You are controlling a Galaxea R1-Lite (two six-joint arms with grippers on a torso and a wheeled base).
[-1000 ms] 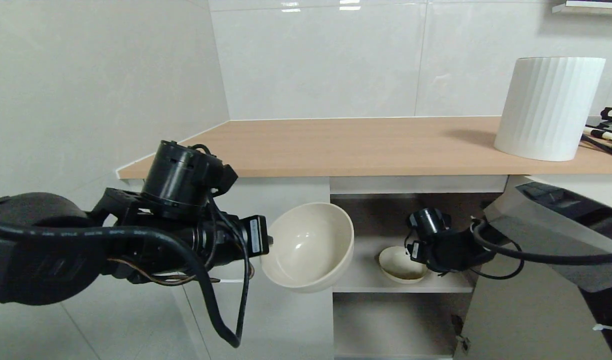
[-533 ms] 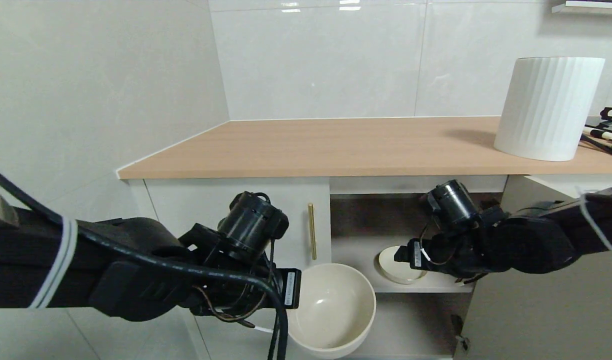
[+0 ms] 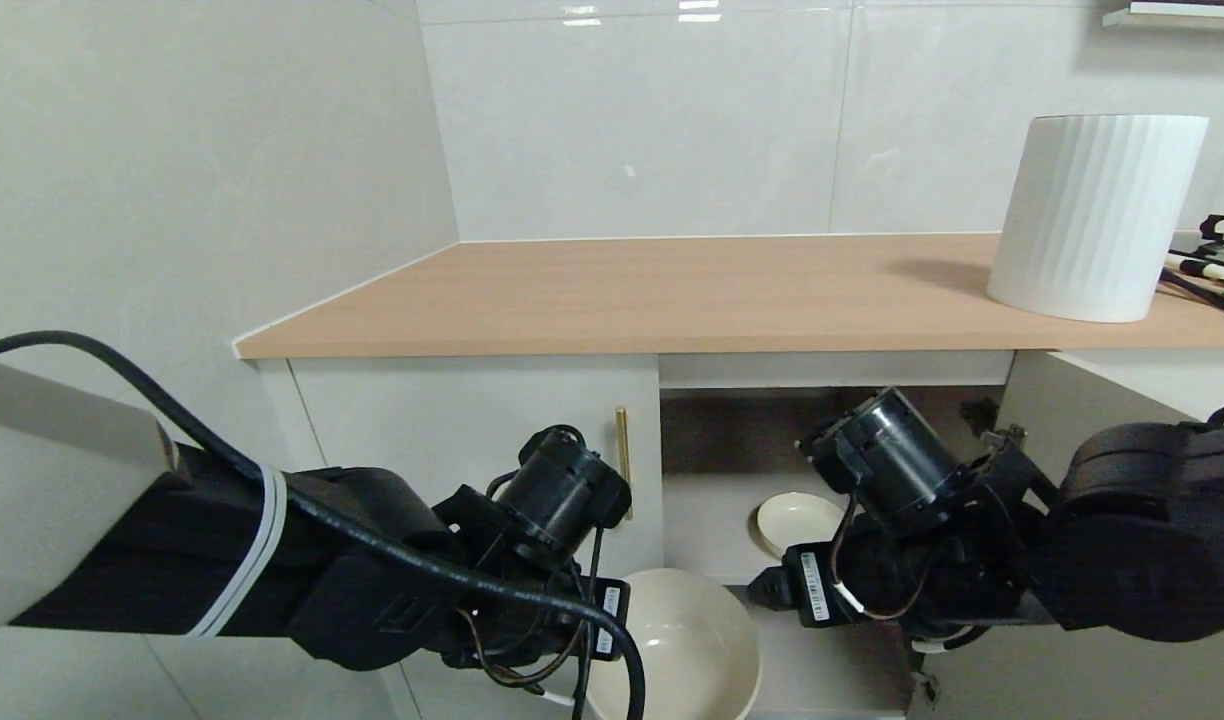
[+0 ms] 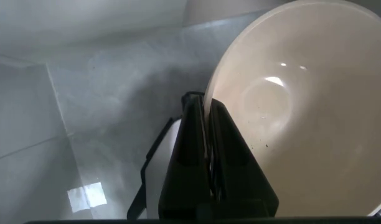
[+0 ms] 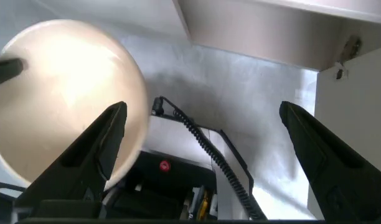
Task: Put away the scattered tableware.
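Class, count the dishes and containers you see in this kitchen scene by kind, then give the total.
Large cream bowl, clamped at its rim: 1
Small cream dish on the cabinet shelf: 1
White ribbed cylindrical container on the wooden counter: 1
Total: 3

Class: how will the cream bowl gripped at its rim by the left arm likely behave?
The bowl looks rigid, glossy: probably slippery, perhaps breakable. Left end effector pinches one rim only, so it may swing.
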